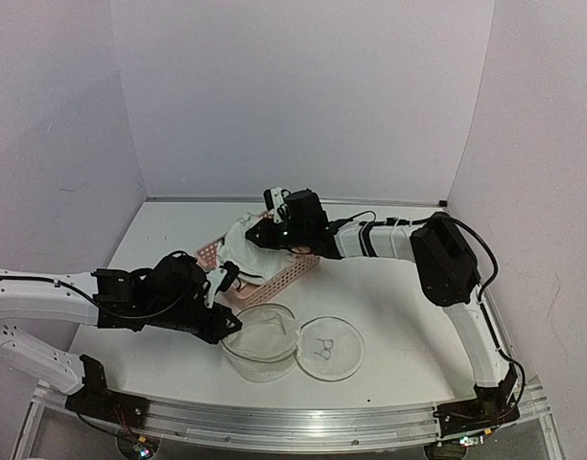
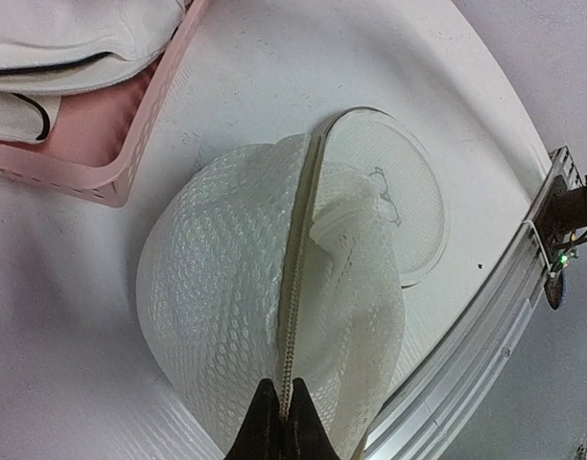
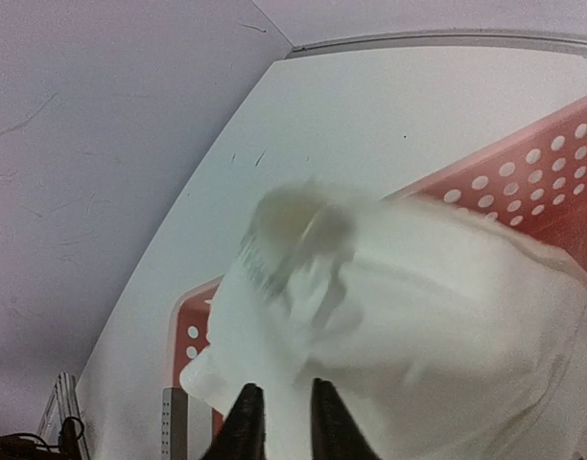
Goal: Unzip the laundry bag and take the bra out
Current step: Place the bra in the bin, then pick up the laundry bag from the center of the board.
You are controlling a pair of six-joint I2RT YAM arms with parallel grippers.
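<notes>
The laundry bag (image 1: pixel 260 340) lies unzipped near the table's front. Its mesh dome (image 2: pixel 226 287) is spread wide, and its round lid (image 2: pixel 394 192), marked with a small black logo, lies flat beside it. My left gripper (image 2: pixel 281 407) is shut on the bag's zip rim (image 2: pixel 298 259). In the top view it (image 1: pixel 228 321) sits at the bag's left edge. The bra (image 3: pixel 418 307), soft white fabric, lies heaped in the pink basket (image 3: pixel 543 163), partly blurred. My right gripper (image 3: pixel 279 398) hovers just above it with its jaws a little apart. From above it (image 1: pixel 265 230) is over the bra (image 1: pixel 244 244).
The pink slotted basket (image 1: pixel 279 278) stands behind the bag, close to my left arm. A metal rail (image 2: pixel 485 326) runs along the table's front edge, right by the bag. White walls close in the back and both sides.
</notes>
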